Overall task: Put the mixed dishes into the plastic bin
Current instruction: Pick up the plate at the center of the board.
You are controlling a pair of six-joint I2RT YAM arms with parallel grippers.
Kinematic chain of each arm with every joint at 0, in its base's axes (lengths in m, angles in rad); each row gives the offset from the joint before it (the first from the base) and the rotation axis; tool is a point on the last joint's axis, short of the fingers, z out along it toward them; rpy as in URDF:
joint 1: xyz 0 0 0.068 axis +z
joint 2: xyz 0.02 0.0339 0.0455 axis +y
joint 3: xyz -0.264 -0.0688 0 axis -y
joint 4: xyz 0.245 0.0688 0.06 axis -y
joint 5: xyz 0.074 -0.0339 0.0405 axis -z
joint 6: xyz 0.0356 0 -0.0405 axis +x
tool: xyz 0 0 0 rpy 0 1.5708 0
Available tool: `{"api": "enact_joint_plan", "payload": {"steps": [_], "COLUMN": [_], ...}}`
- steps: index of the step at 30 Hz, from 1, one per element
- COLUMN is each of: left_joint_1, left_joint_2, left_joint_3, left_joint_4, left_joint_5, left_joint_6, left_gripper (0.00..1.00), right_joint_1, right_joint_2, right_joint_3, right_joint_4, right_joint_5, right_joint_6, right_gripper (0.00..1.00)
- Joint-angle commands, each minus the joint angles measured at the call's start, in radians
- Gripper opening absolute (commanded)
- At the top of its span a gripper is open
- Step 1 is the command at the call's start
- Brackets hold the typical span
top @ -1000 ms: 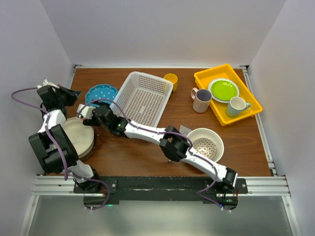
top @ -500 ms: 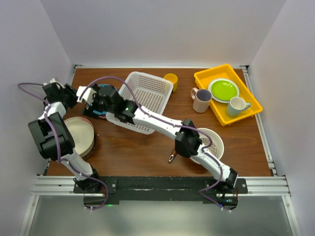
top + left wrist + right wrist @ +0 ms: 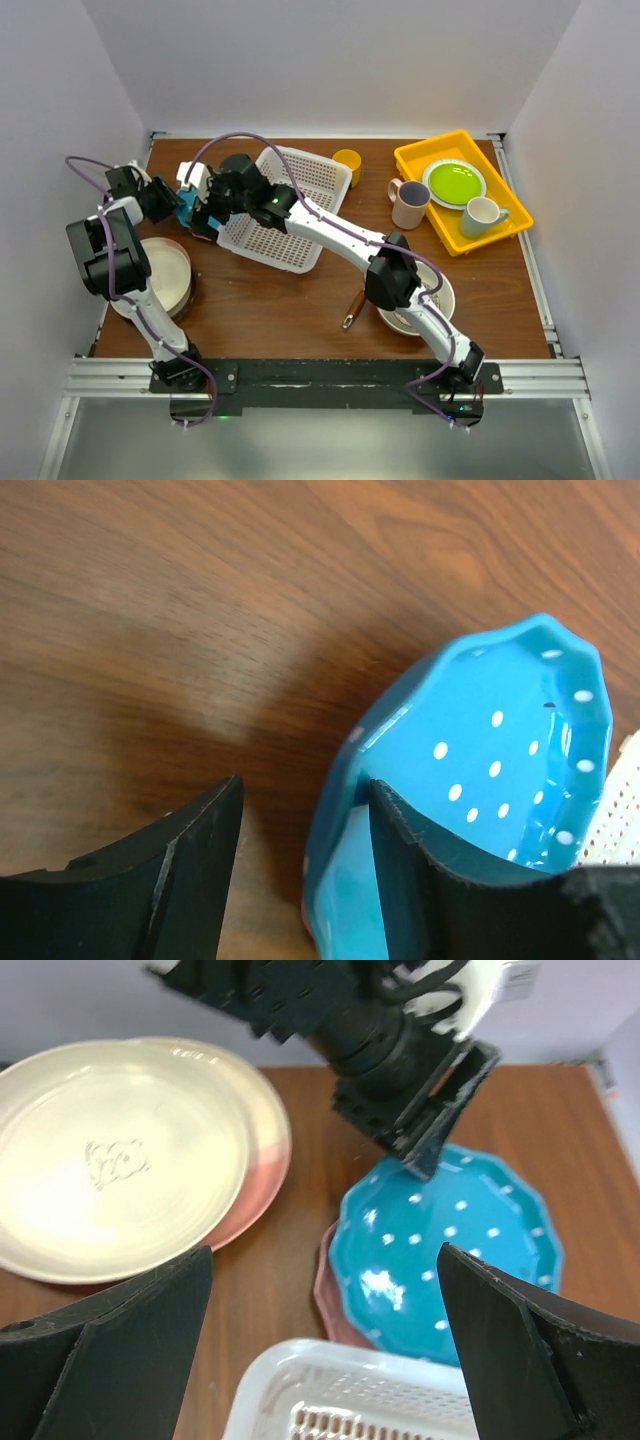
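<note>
Blue dotted plate (image 3: 450,1240) lies at ten o'clock on the surface (image 3: 280,300), just beside the white lattice bin (image 3: 318,185); with the left hand (image 3: 305,790) half-open astride its rim and the right hand (image 3: 325,1260) spread wide close above, the hands could collide or the plate could slip.

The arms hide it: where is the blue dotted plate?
Top view, far left: blue dotted plate at the left gripper, just left of the plastic bin.

Left arm (image 3: 100,255) and right arm (image 3: 335,235): white tubular links, bulky black joint housings, looping purple cables (image 3: 235,137); the right gripper (image 3: 320,1355) has flat matte-black fingers (image 3: 110,1360)
</note>
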Motion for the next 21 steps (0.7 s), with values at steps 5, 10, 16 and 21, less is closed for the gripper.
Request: {"api": "enact_joint_plan", "payload": {"steps": [5, 10, 16, 21], "left_joint_1": [0.005, 0.015, 0.040, 0.080], "left_joint_2": [0.029, 0.031, -0.032, -0.135], "left_joint_3": [0.025, 0.021, -0.002, -0.016], "left_joint_4": [0.048, 0.068, 0.131, 0.169], "left_joint_5": [0.145, 0.217, 0.249, 0.254], "left_joint_6": [0.072, 0.057, -0.001, -0.072], "left_gripper": [0.44, 0.06, 0.00, 0.00], "right_joint_1": [-0.008, -0.011, -0.014, -0.014], "right_joint_2": [-0.103, -0.115, -0.140, -0.152], "right_joint_3": [-0.030, -0.053, -0.091, -0.116], "right_joint_4": [-0.025, -0.025, -0.025, -0.024], "right_joint_5": [-0.123, -0.133, -0.136, -0.142], "right_joint_6": [0.061, 0.068, 0.066, 0.065], "right_gripper": [0.98, 0.98, 0.98, 0.98]}}
